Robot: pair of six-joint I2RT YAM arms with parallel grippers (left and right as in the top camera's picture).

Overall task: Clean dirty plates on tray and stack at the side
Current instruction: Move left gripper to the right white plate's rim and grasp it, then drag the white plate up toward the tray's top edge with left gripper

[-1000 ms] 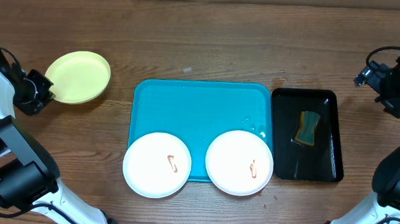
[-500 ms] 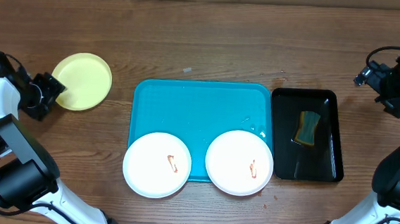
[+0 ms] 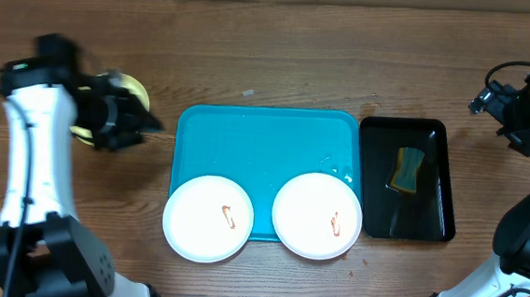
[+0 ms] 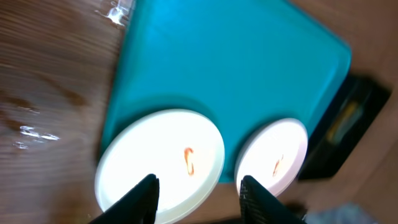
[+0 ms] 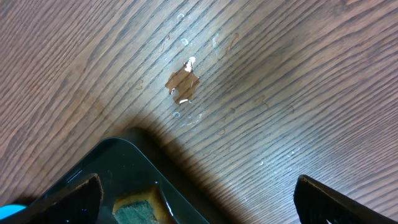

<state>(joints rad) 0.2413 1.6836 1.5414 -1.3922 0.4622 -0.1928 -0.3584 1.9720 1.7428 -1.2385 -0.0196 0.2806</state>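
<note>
From overhead, the job looks about a third done. The yellow-green plate point(image 3: 135, 89) lies on the table point(image 3: 253, 54) off the tray point(image 3: 266, 139) to its left, mostly hidden beneath the blurred left gripper point(image 3: 141, 121) (whether it is clean cannot be told from the sliver showing). The left white plate point(image 3: 208, 218) and the right white plate point(image 3: 316, 216) sit side by side along the tray's near edge, both overhanging the rim and each bearing a small reddish smear. By my judgement both are yet to be wiped and stacked beside the first. Just beside the tray's right side is a black tray point(image 3: 429, 216) holding a sponge point(image 3: 409, 168), and the right gripper point(image 3: 520, 120) hangs well beyond that, far right of the tray. In the left wrist view the claw's two fingers stand moderately apart with nothing between them, aimed over the plate at the tray's near-left corner. In the right wrist view the fingers are spread wide and empty above bare wood, with the black tray's corner and the sponge's edge low in frame and a small wet patch point(image 5: 182, 84) on the table further right of the tray. Nothing blocks either white plate. The overhanging rims might tip if pressed, and a white plate will likely be picked up first, without the sponge.
</note>
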